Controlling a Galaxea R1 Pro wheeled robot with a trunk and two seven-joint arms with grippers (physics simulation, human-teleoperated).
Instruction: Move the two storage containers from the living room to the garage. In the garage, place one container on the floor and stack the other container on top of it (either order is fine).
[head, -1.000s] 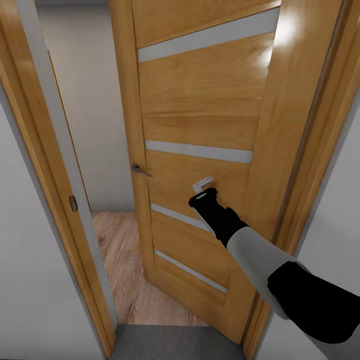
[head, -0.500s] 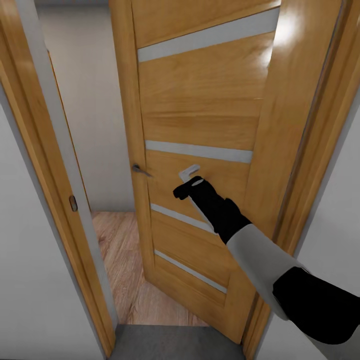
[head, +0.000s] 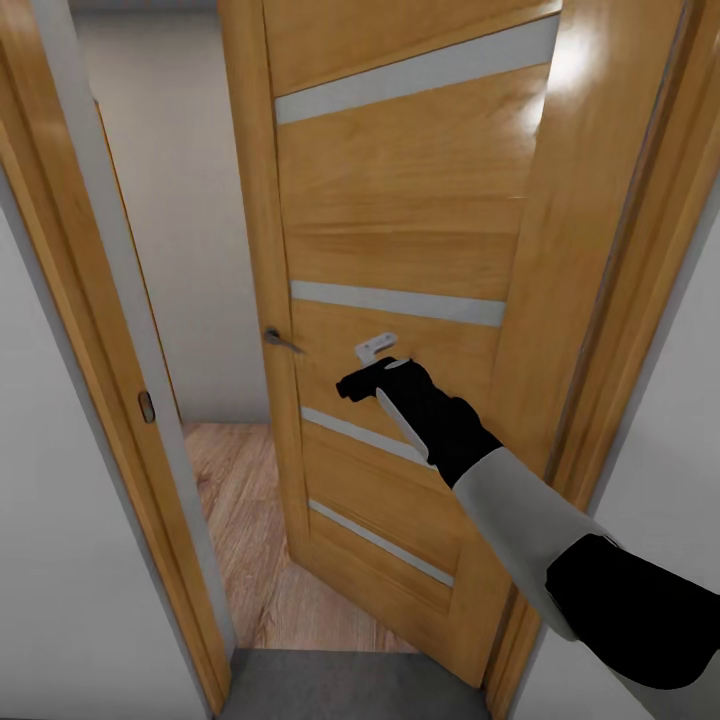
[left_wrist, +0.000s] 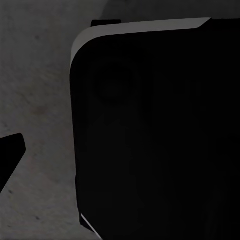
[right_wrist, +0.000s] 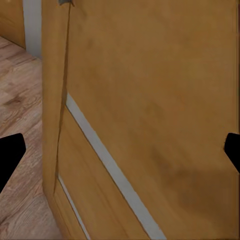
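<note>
The robot stands in a doorway facing a partly open wooden door banded with pale strips. The right gripper reaches forward from five o'clock and sits clear of the door face, just right of the lever handle at about nine o'clock from it. In the right wrist view both fingertips sit at opposite edges of the picture, so the claw is spread wide and holds nothing. Through the gap at ten o'clock lie a light wood plank floor and a cream wall.

The left wrist view shows a dark body over mottled grey ground; that claw's state cannot be told.

The two storage containers are nowhere in these pictures. As thin-walled lidless bins, they would likely be light, a little flexible and slick, so a grip on the rim of a long wall seems best.
</note>
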